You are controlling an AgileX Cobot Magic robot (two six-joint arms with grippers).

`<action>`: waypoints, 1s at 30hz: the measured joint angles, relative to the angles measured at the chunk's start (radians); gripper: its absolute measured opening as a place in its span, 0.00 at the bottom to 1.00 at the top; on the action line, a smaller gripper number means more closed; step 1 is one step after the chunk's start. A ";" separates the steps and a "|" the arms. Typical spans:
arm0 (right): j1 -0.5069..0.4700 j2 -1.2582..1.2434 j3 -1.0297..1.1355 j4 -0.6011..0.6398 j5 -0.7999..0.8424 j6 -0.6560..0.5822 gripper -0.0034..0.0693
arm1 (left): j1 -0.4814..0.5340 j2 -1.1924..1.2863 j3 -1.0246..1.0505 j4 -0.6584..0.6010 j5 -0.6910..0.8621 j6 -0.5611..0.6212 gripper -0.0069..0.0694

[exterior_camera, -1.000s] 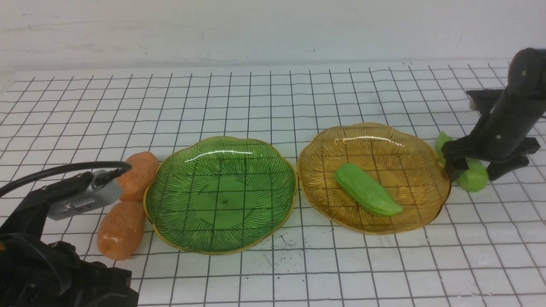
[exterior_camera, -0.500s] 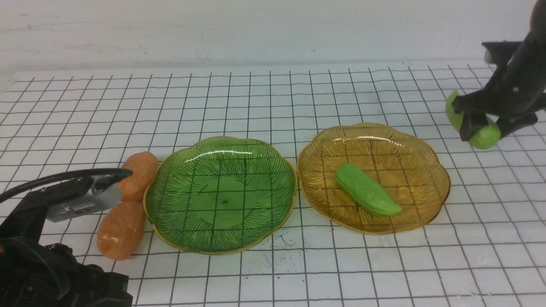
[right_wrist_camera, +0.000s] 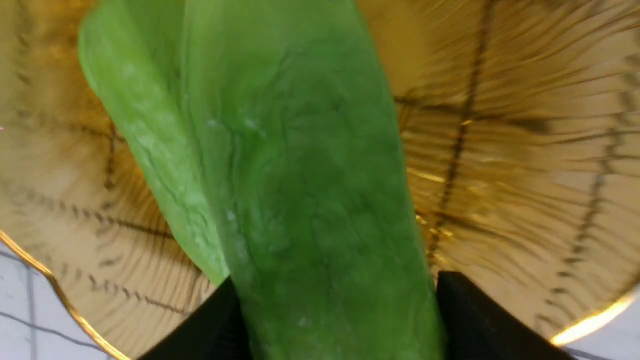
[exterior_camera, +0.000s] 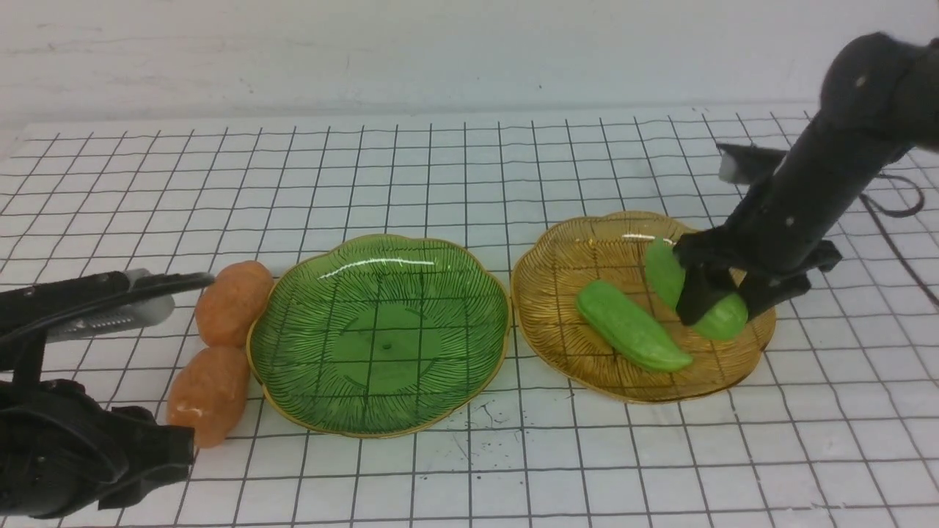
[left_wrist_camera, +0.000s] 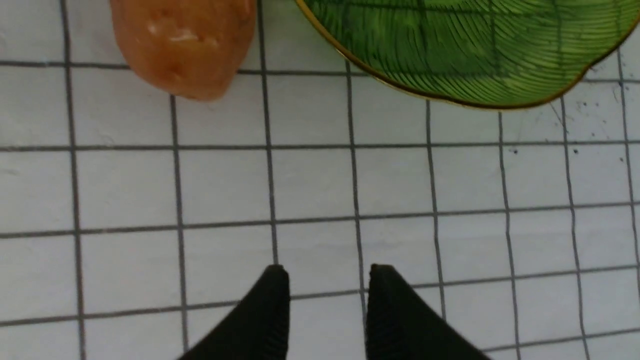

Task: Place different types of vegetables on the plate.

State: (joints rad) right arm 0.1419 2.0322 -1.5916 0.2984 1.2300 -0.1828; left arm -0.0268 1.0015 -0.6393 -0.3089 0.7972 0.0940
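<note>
One cucumber [exterior_camera: 632, 326] on plate [exterior_camera: 579, 248]; right tool [exterior_camera: 724, 312] grips second cucumber [exterior_camera: 662, 270]; left tool [left_wrist_camera: 330, 274] seemingly narrow

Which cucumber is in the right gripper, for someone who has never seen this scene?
Of the two plates, take the amber plate on the right. The held cucumber is toward its right rim, clamped in the black right gripper; the other cucumber lies free nearer the middle.

A white tabletop [exterior_camera: 469, 169] ruled with a black grid meets a plain white wall [exterior_camera: 440, 51] behind it.
</note>
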 joint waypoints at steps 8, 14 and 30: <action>0.058 0.016 0.003 -0.095 -0.005 0.072 0.93 | 0.000 0.011 0.000 0.034 -0.095 -0.014 0.68; 0.058 0.016 0.003 -0.113 -0.005 0.093 1.00 | 0.002 0.159 -0.062 0.039 -0.091 -0.016 0.75; 0.057 -0.354 0.071 -0.106 0.001 0.119 0.81 | 0.002 0.550 -0.258 0.186 -0.067 -0.015 0.75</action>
State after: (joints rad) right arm 0.1992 1.6784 -1.5201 0.1921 1.2311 -0.0637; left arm -0.0251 1.5512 -0.8970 -0.1229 0.7300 0.0793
